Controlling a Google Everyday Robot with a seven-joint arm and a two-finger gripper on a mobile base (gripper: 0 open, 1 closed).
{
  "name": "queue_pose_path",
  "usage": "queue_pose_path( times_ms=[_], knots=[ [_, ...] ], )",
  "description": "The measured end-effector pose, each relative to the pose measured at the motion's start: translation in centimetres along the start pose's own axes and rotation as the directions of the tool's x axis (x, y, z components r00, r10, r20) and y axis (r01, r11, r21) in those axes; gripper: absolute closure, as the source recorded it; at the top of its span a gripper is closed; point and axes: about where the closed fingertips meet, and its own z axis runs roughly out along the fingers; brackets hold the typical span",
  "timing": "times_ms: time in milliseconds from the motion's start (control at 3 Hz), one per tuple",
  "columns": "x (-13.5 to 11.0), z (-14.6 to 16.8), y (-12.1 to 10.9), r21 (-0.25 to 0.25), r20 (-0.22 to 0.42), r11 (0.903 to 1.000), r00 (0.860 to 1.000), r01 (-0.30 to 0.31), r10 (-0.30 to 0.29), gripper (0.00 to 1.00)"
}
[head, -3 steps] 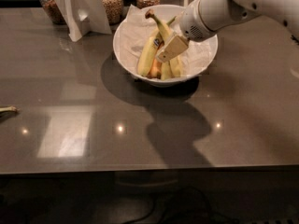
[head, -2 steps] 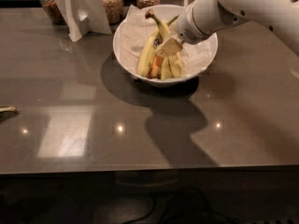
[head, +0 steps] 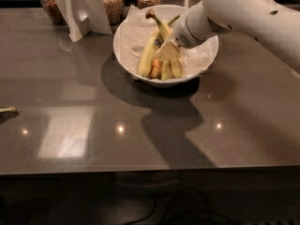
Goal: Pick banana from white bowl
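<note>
The white bowl stands at the back middle of the dark table, lined with white paper. In it lies the long yellow banana, its dark brown stem tip pointing up and back and a blue sticker at mid-length. A paler green-stemmed banana and a short orange-tinted one lie beside it. My gripper reaches in from the right on the white arm. It is down inside the bowl, right against the bananas next to the blue sticker, and it hides part of them.
Glass jars of grains stand behind the bowl along the table's far edge. A white folded stand is at the back left. A small pale object lies at the left edge. The table's front edge runs across the lower frame.
My gripper has shifted slightly left and lower into the bowl, closer onto the bananas. The bowl and bananas have not visibly moved.
</note>
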Motion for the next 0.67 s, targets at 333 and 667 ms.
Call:
queue_pose_path(
  times_ms=[333, 667],
  knots=[
    [0.51, 0.35, -0.9, 0.055, -0.028, 0.9981, 0.999, -0.029, 0.03, 0.36],
    [1.14, 0.74, -1.66, 0.089, -0.053, 0.9948, 0.997, -0.05, 0.055, 0.37]
  ],
)
